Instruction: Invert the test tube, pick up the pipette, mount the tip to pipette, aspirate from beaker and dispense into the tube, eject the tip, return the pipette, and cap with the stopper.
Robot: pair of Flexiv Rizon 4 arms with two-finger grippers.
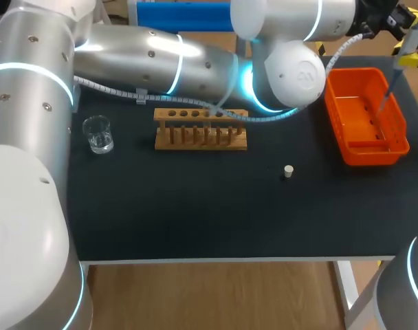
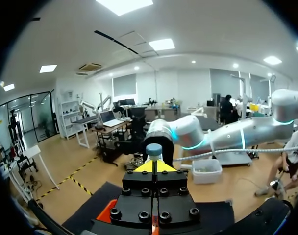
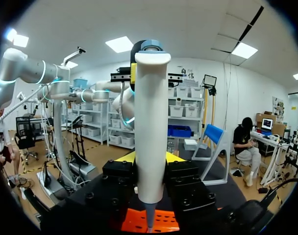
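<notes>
One table [image 1: 195,213], black-topped, bearing the bin, rack, beaker and stopper.
One left arm [image 1: 147,58], silver, entering from the left and reaching across the far edge above the rack toward the bin.
One orange plastic bin [image 1: 364,155], rectangular and open-topped, at the table's right end.
One wooden test-tube rack [image 1: 201,130], at the far middle of the table, with a row of holes along its top.
One pipette [image 3: 151,122], white-bodied and upright, clenched between the fingers of the right gripper [image 3: 150,159]. Its narrow lower end points down over the bin.
One left gripper [image 2: 154,166], fingers pressed together with nothing between them. Its yellow tips are at the pipette's blue-grey top button; whether they touch it cannot be told.
One glass beaker [image 1: 97,134], clear, left of the rack and apart from it.
One stopper [image 1: 288,171], small and white, alone on the mat nearer than the rack and the bin.
</notes>
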